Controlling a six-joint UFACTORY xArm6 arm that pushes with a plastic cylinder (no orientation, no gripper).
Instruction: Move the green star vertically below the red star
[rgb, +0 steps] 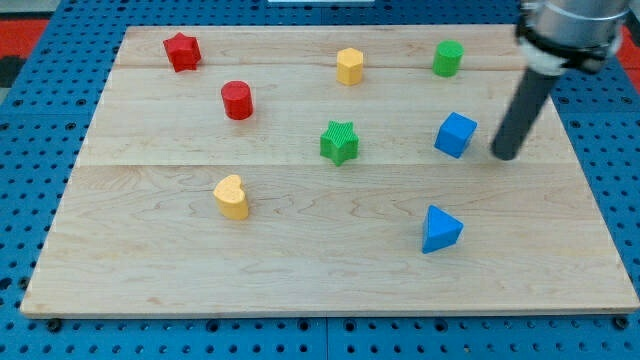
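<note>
Right of the blue cube (455, 134), my tip (505, 155) grips nothing; it should circle behind the green star (339, 141) and push it left, beneath the red star (181, 51).

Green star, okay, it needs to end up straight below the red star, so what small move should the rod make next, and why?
Probably slide my tip toward the view's left, skirting the blue cube, to the green star's right side. The tip sits right of the cube, and the red star lies far left at the top, so the green star must be pushed left.
</note>
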